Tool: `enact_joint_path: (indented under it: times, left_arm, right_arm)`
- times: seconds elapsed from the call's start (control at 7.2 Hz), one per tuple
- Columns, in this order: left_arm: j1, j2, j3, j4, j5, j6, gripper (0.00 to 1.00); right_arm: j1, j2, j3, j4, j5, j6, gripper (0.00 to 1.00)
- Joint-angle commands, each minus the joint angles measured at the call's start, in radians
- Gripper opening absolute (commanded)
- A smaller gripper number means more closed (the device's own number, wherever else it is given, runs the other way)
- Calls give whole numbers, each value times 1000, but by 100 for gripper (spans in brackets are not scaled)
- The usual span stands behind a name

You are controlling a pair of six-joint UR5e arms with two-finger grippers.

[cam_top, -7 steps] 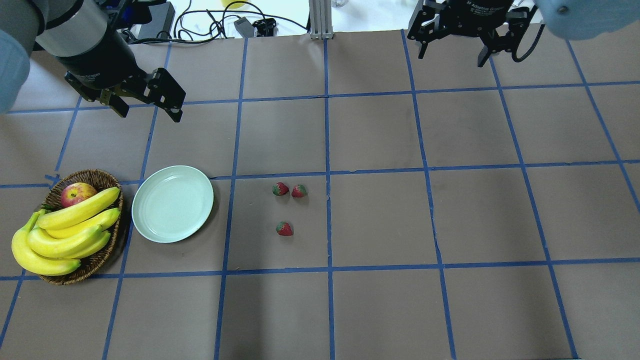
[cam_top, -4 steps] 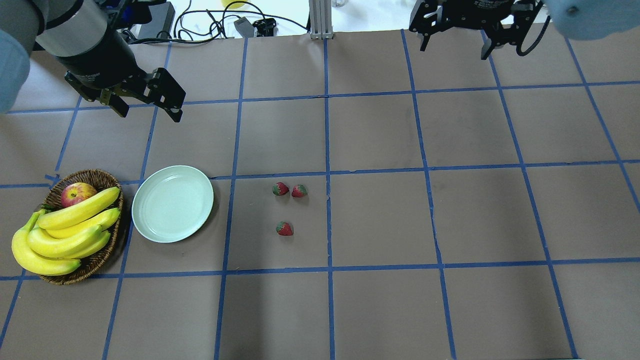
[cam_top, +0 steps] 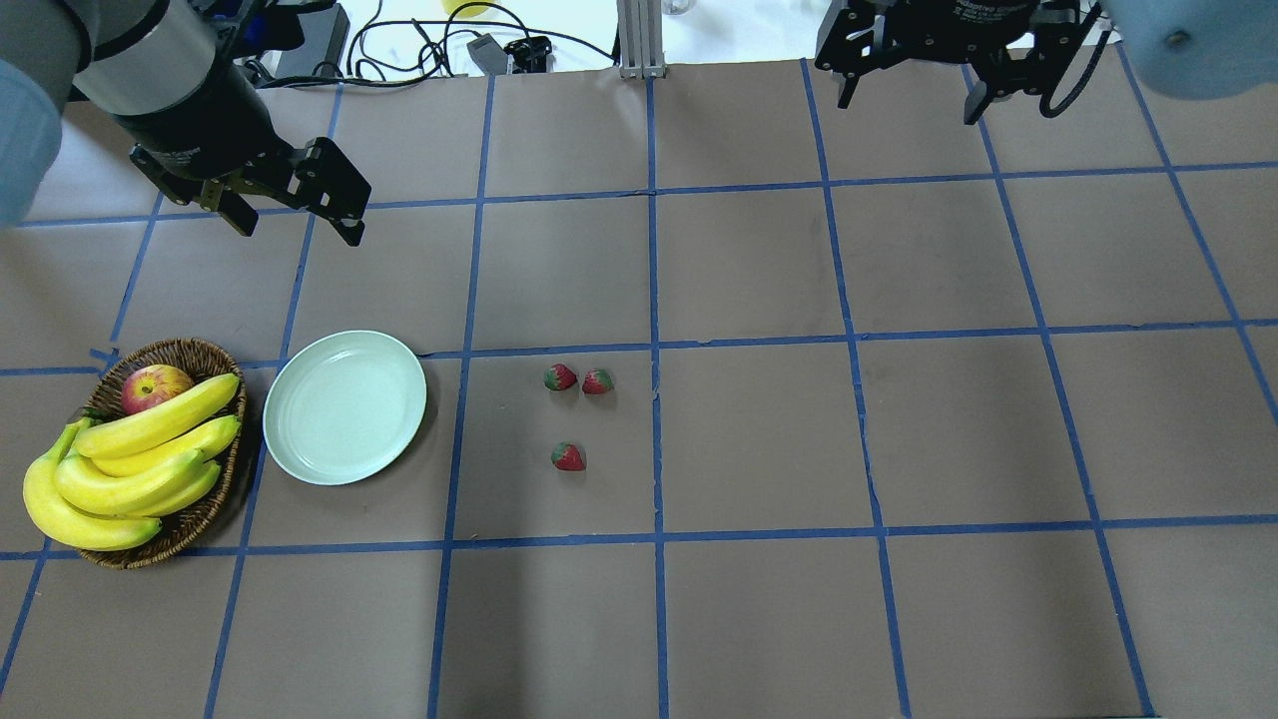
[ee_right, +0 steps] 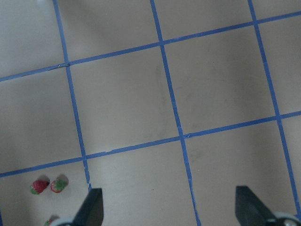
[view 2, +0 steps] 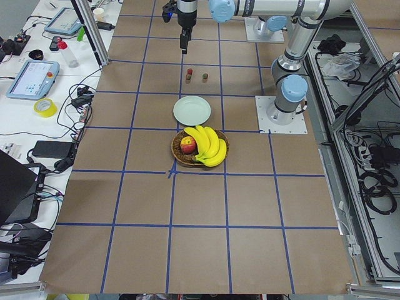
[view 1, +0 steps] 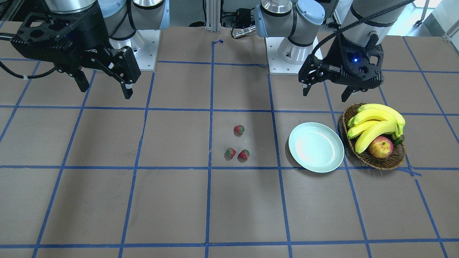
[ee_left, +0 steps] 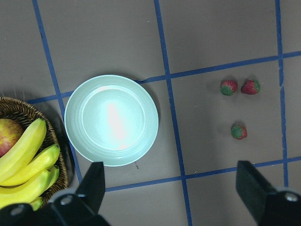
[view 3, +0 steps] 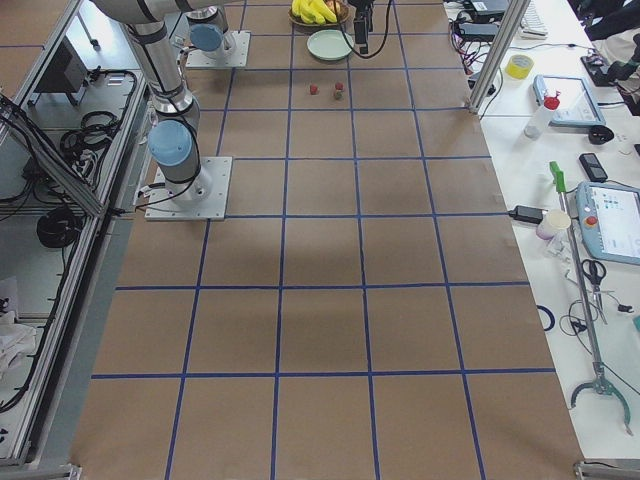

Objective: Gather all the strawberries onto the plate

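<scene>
Left gripper [cam_top: 298, 228]: I see it raised over the table's left side, fingers spread wide with nothing between them.
Right gripper [cam_top: 907, 108]: it hangs over the far right of the table, well apart from the fruit. Its fingers are also spread wide and hold nothing.
Writing: in the front-facing view I read white letters "OTIQ" on the right gripper's black body. In the overhead view a white label on it reads about "Adaptive Gripper", cut off at the frame edge. I can make out no other text.
Strawberries: all three lie on the table [cam_top: 759, 419] near its middle, to the right of the plate and clear of it.
Far pair: the far-left strawberry [cam_top: 560, 377] and the far-right strawberry [cam_top: 598, 381] sit just beside each other.
Near strawberry [cam_top: 568, 457]: it lies alone, closer to the robot than the pair.
Plate [cam_top: 344, 409]: pale mint, flat on the table at left, just right of the basket, with nothing on it.
Basket [cam_top: 190, 352]: brown wicker at the far left, holding bananas [cam_top: 140, 449] and an apple [cam_top: 155, 386].
Surface: brown covering crossed by a grid of blue tape [cam_top: 653, 280].
</scene>
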Motion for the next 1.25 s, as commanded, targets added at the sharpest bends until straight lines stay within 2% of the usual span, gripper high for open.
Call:
enact_joint_path:
  times: [0.0, 0.42, 0.69, 1.11]
  left_arm:
    - [0, 0, 0, 0, 0, 0, 100]
    - [0, -2, 0, 2, -1, 0, 100]
    - [0, -2, -2, 2, 0, 0, 100]
    - [0, 1, 1, 0, 0, 0, 100]
  right_arm:
    - [-2, 6, 8, -8, -2, -123, 100]
    - [-24, 39, -10, -4, -5, -241, 100]
    - [-33, 38, 4, 24, -5, -254, 100]
    - [-33, 36, -44, 90, -17, -251, 100]
